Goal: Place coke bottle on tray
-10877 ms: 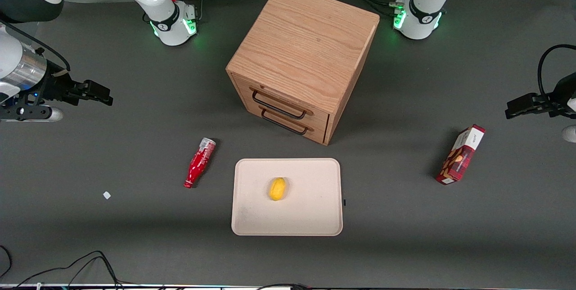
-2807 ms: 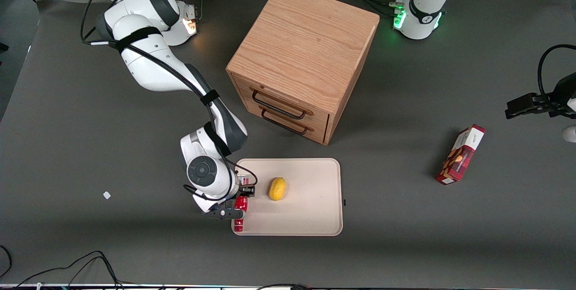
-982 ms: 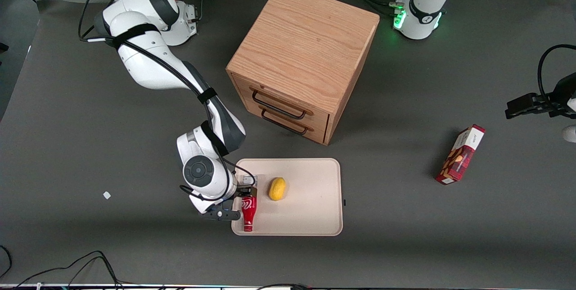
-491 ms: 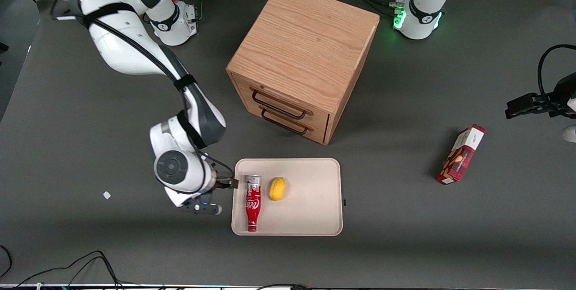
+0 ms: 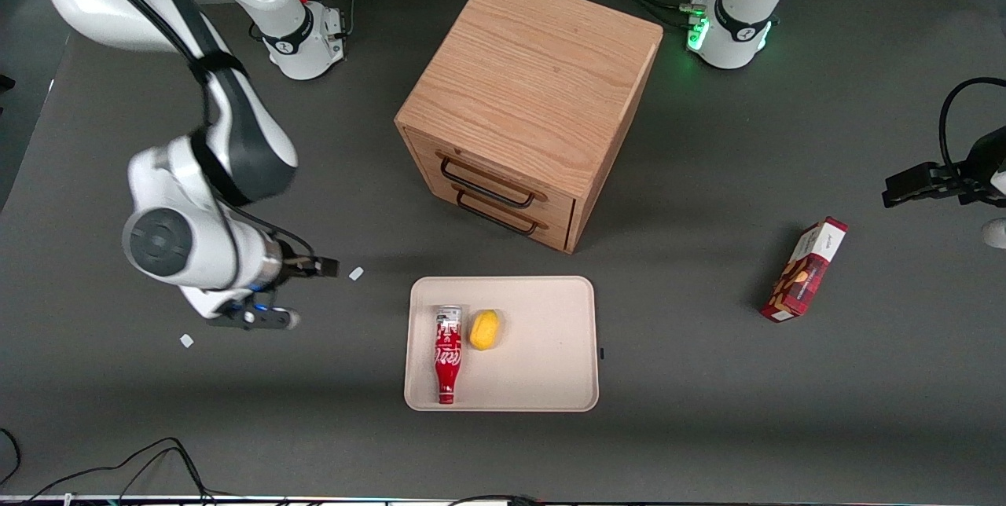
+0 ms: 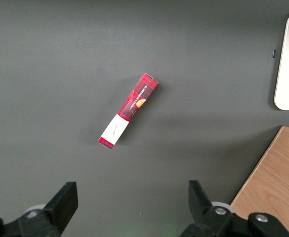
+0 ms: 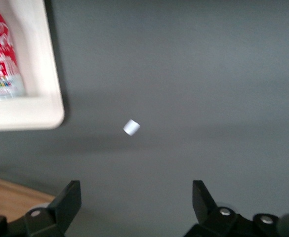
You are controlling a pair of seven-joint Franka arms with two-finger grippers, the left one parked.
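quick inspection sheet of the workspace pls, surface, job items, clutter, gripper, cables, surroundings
surface: dark grey table, two small white scraps on it
job's things: coke bottle lying flat in the tray, beside a lemon
clutter: wooden drawer cabinet, drawers shut; red snack box toward the parked arm's end
grippers: gripper open, empty, above bare table off the tray
cables: black cables at the table edge nearest the front camera
surroundings: nothing seen
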